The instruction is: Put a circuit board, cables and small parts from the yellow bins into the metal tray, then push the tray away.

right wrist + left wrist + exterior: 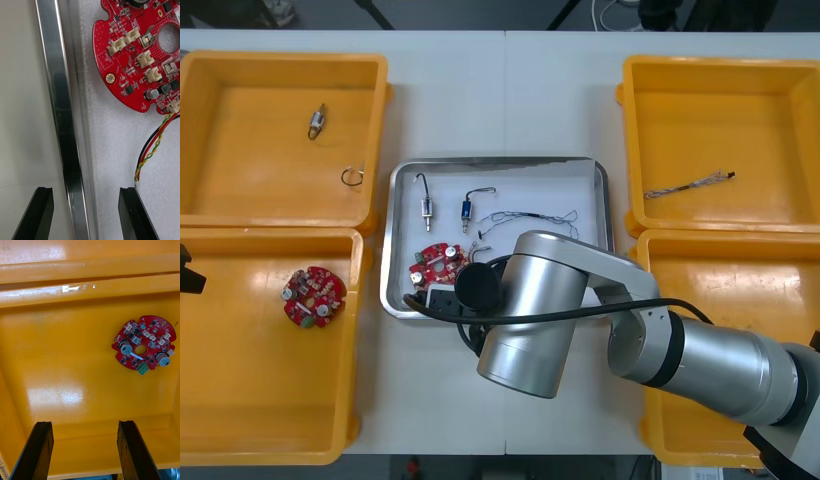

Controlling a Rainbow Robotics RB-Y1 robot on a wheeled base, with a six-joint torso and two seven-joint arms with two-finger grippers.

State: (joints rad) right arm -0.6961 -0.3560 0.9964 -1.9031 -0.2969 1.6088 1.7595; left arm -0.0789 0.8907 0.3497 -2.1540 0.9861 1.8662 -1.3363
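The metal tray (498, 164) lies mid-table and holds a round red circuit board (435, 262), two small metal parts (426, 208) (466, 210) and a thin cable (530, 218). My right arm (530, 310) reaches over the tray's near edge. My right gripper (86, 191) is open and straddles the tray's rim (60, 112), one finger outside it and one inside. Ahead of the inside finger lie the circuit board (142, 56) and a red and yellow cable (153, 150). My left gripper (84, 425) hangs open over the near left yellow bin (67, 363), well short of another circuit board (144, 345).
That second circuit board (313, 296) lies in the near left yellow bin (240, 400). The far left bin (240, 150) holds a small metal part (317, 121) and a ring-shaped one (352, 176). A twisted cable (690, 184) lies in the far right bin (780, 120).
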